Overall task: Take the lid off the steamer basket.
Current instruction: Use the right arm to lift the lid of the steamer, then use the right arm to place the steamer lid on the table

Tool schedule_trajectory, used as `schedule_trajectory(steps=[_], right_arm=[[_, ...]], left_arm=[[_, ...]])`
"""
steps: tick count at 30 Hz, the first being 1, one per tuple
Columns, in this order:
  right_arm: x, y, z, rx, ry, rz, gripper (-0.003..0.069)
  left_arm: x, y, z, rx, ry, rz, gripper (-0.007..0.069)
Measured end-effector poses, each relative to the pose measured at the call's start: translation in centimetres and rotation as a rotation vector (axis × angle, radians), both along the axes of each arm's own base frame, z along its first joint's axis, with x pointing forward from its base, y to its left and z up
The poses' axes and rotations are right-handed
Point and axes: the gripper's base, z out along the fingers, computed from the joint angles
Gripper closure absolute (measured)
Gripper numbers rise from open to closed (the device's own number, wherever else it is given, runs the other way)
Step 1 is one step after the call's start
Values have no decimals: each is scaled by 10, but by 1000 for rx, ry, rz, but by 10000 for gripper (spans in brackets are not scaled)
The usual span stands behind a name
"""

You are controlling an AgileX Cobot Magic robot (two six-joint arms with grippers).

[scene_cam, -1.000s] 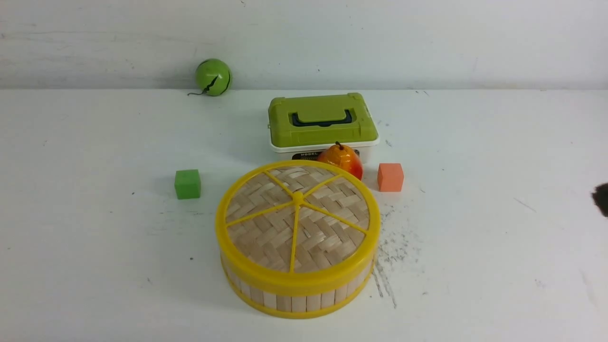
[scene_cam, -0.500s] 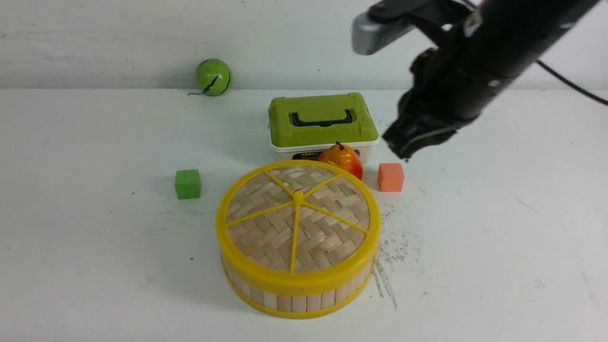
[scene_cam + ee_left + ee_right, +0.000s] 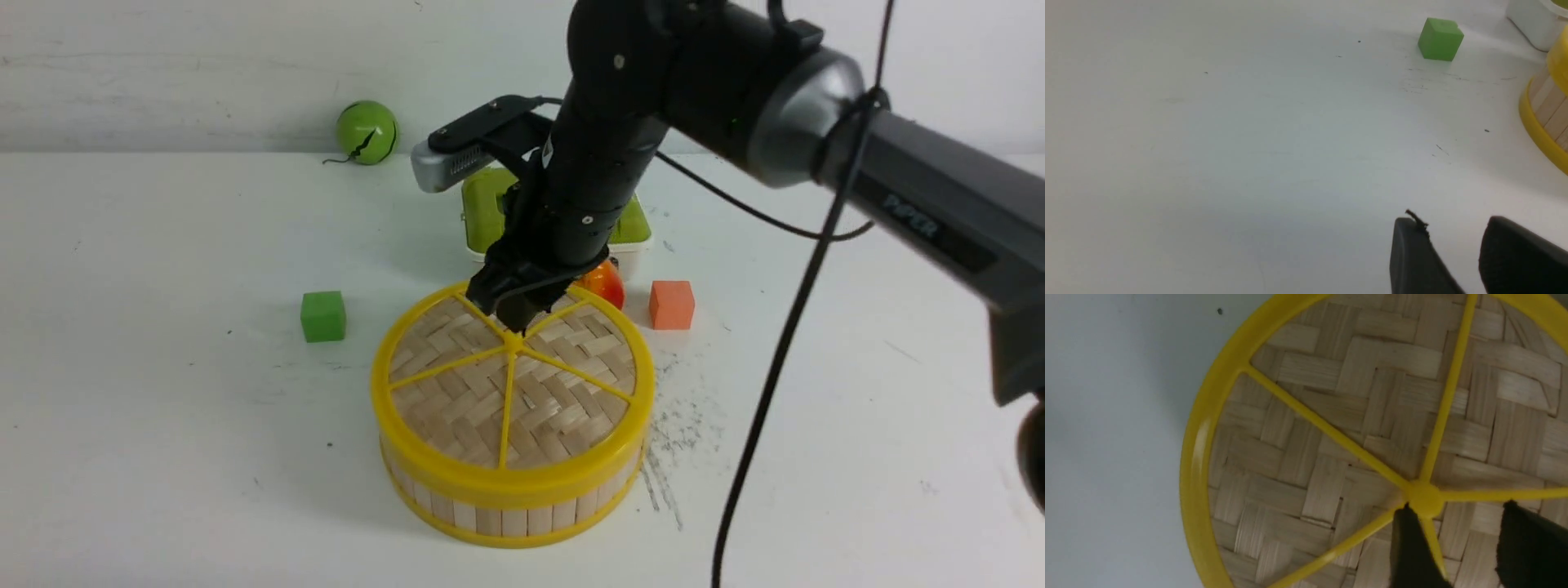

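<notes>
The lid, a woven bamboo disc with a yellow rim and thin yellow spokes, sits on the steamer basket at the table's front centre. My right gripper hangs open just above the lid's yellow hub, at its far side. In the right wrist view the lid fills most of the frame, and the right gripper has one finger beside the hub, with the jaws apart and holding nothing. My left gripper is open and empty over bare table, left of the basket.
A green-lidded white box stands behind the basket, partly hidden by my right arm. An orange-red fruit and an orange cube lie beside it. A green cube sits to the left and a green ball at the back wall.
My right arm has swung in from the right edge, moving left and down until its gripper is over the lid's hub. The lid and basket have not moved.
</notes>
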Motion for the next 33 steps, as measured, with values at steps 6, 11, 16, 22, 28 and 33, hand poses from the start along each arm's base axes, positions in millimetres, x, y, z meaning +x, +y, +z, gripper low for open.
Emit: schedule_trajectory(steps=[6,11,16,22,28,33], right_arm=[[7,5,-24,-26,39,-4,249],[9,7,-29,-28,43,-5,302],[9,7,-28,-26,41,-5,448],[7,6,-22,-21,34,-2,553],[-8,-9,31,20,-69,22,553],[-30,-44,76,52,-130,-11,553]], left_arm=[[0,0,0,0,0,0,385],[0,0,0,0,0,0,385],[0,0,0,0,0,0,385],[0,0,0,0,0,0,385],[0,0,0,0,0,0,386],[0,0,0,0,0,0,386]])
